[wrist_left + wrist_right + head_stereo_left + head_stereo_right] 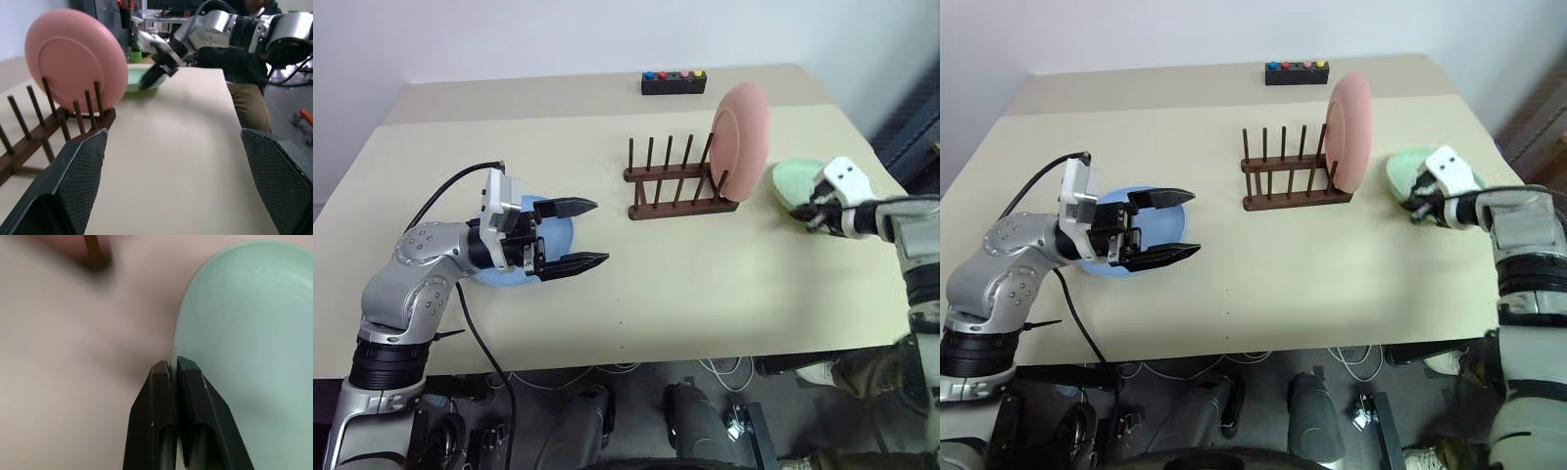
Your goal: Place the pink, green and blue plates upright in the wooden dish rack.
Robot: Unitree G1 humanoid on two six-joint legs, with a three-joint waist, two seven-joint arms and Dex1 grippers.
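Right gripper point(172, 368) pinches the green plate's point(795, 182) rim, right of the wooden dish rack point(674, 182) — one pink plate point(740, 142) upright inside. Left gripper point(584, 234) gapes over one blue plate point(1136, 235).

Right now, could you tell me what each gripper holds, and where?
Right gripper pinches the green plate by its rim; left gripper holds nothing.

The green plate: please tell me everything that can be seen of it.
The green plate is pale mint, round, smooth and glossy like plastic or glazed ceramic, with a shallow raised rim. It is being lifted off the table, to the right of the rack and apart from it. The right gripper is shut on its rim at the front, and the arm covers part of it.
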